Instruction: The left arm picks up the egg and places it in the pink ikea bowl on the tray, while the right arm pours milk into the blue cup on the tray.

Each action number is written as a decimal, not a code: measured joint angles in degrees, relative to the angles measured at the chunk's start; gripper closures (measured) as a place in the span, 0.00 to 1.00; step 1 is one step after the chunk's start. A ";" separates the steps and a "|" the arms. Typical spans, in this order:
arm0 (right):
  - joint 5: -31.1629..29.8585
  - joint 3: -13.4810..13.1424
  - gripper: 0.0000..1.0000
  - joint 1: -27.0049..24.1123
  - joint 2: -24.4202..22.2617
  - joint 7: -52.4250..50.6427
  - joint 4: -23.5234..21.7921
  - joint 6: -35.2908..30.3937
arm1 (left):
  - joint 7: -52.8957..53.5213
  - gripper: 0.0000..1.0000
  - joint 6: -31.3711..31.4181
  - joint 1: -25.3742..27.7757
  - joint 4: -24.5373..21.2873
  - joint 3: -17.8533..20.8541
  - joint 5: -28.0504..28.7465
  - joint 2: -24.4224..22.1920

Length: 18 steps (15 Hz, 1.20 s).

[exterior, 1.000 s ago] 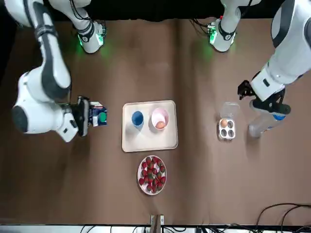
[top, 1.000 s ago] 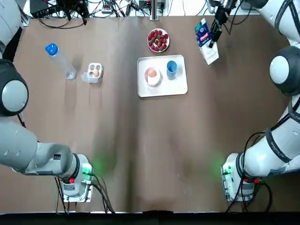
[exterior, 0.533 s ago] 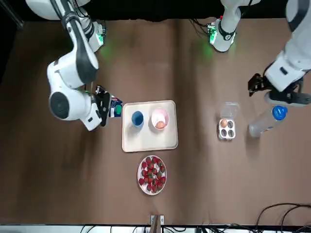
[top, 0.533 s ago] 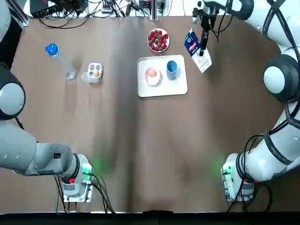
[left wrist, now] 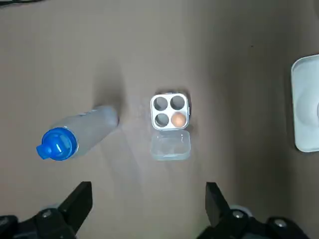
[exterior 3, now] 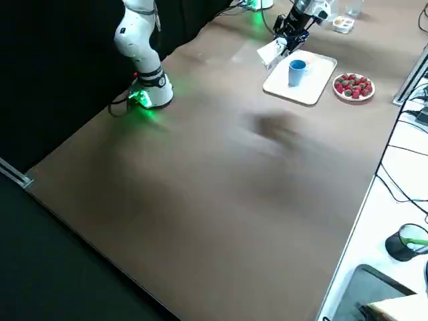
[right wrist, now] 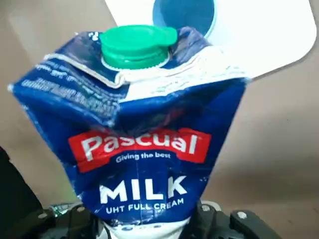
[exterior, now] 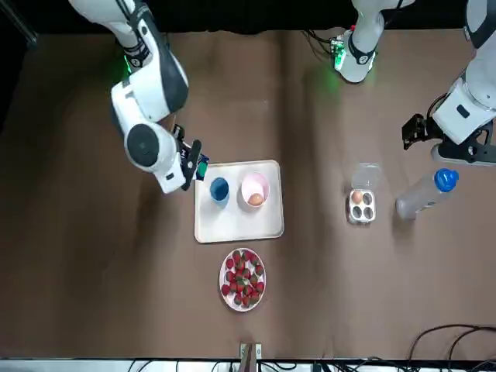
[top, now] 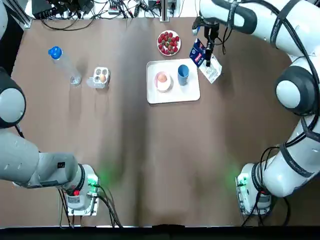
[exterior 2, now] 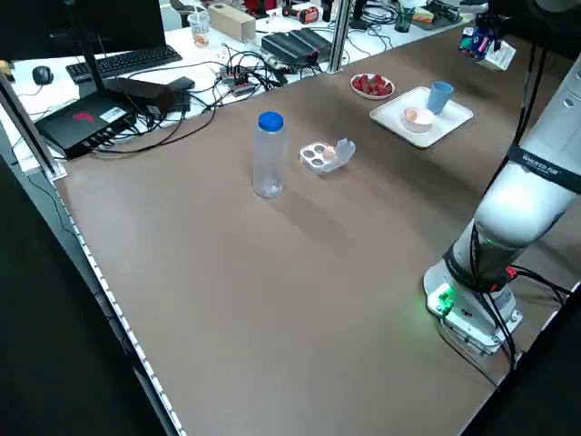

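- The right gripper (top: 206,49) was clamped on the milk carton (right wrist: 144,144). It held the carton tipped in the air over the tray's (top: 172,98) right edge, just beside the blue cup (top: 183,73).
- The egg (exterior: 255,200) already lay in the pink bowl (exterior: 249,183), next to the cup on the tray, near the middle of the tabletop's far edge.
- The left gripper (left wrist: 148,186) hung empty, jaws spread wide, above the egg box (left wrist: 170,111) and water bottle (left wrist: 75,134) toward the tabletop's left edge (a second egg (left wrist: 178,119) sat in that box, not our problem).
- Our main worry was the green cap (right wrist: 137,46). It looked shut on the spout, so tipping more might pour nothing at all.
- The carton's top looked crumpled. We figured a harder squeeze could make milk gush and overshoot onto the tray or into the bowl.
- The cup looked light and the carton was close. A low swing could knock it toward the strawberry plate (top: 169,43) by the tray's far edge.
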 joint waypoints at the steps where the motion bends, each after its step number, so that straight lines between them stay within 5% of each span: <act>1: -1.06 0.00 0.37 0.87 0.00 1.29 0.00 0.00 | 0.00 0.00 -0.03 0.00 0.00 0.04 0.00 0.00; 18: -12.53 -0.03 0.38 5.71 3.48 12.43 0.18 -0.47 | 0.08 0.00 -0.35 0.02 -0.64 0.15 0.00 1.47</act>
